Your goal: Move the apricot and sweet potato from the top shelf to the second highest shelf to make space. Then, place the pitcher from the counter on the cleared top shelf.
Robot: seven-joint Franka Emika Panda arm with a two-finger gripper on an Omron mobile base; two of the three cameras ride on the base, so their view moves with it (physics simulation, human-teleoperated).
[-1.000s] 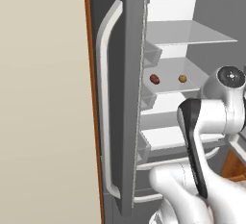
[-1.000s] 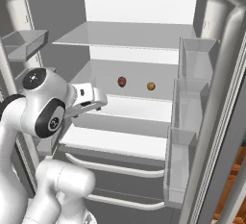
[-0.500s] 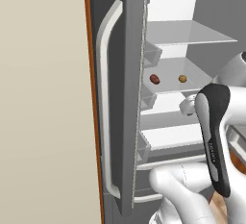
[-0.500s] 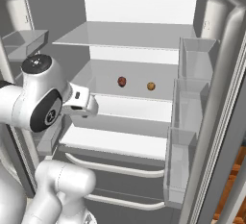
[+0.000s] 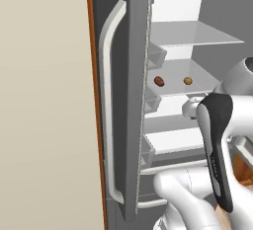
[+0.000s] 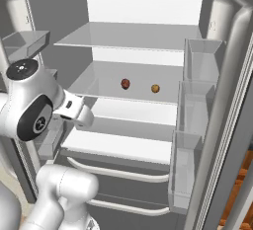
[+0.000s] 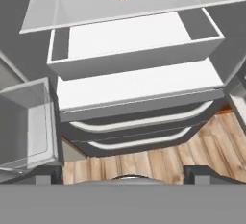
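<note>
Fridge open; sweet potato [image 6: 125, 83] and apricot [image 6: 155, 88] sit side by side, apart, on one pale shelf [image 6: 94, 87], an empty shelf above it. Gripper [image 6: 81, 117] hangs low, left of the sweet potato and well short of it, jaws spread fully wide, holding nothing. Risks: both foods are round, so a nudge sends either rolling; reaching in, the wrist may clip the door bin [image 6: 30, 43].

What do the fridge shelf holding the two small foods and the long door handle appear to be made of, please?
The shelf looks like clear glass or plastic: in the hand view the drawer below shows through it, and its edge reads pale. The sweet potato and apricot rest on it. The door handle seems smooth, matte, off-white plastic or painted metal; the render leaves that open.
</note>
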